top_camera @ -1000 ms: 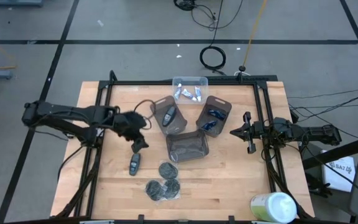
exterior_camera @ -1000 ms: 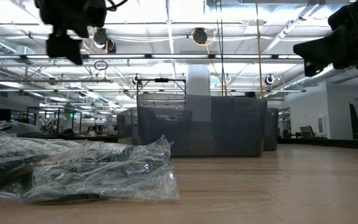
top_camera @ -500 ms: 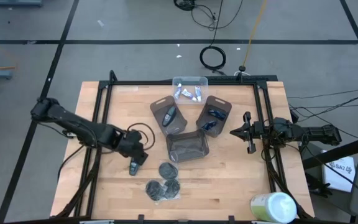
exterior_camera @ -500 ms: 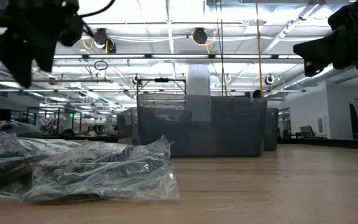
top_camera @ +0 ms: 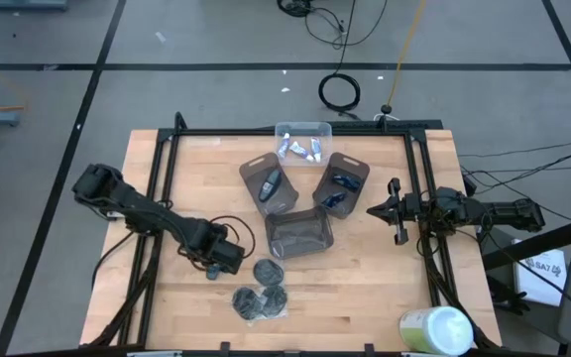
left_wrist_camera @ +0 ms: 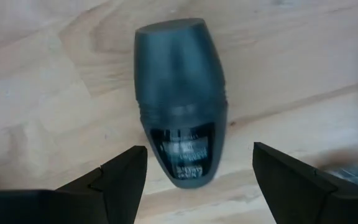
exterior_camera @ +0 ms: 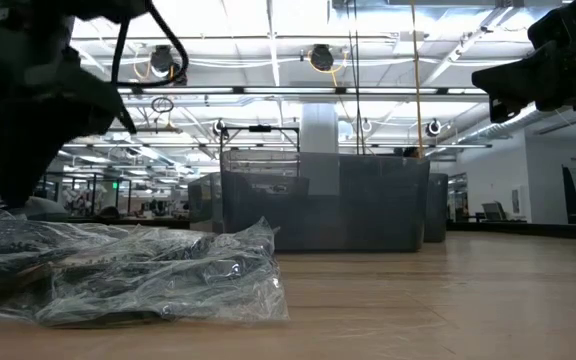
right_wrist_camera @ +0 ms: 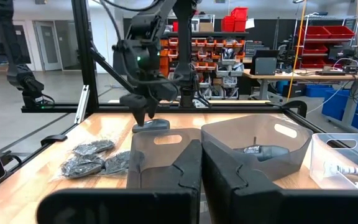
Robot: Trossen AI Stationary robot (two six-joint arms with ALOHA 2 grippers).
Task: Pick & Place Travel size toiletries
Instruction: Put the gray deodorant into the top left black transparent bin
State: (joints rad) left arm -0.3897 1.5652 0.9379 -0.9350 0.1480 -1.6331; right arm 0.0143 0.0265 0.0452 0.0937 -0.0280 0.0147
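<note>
My left gripper (left_wrist_camera: 194, 186) hangs low over the grey-blue oval stick (left_wrist_camera: 182, 99), fingers spread apart with the stick lying flat on the tabletop (top_camera: 365, 288) between and just ahead of them; its long axis runs forward from the gripper, so the fingers stand either side of its width. This stick lies beside the wrapped dark-grey discs (top_camera: 261, 297), well nearer my left arm than my right. My right gripper (top_camera: 397, 211) waits at the right edge, closed. Containers: one smoky-grey tray (top_camera: 266, 171) holds the other stick, a second (top_camera: 350, 171) dark-blue bottles, the nearest (top_camera: 300, 246) appears unfilled; the clear tray (top_camera: 303, 129) holds white tubes.
</note>
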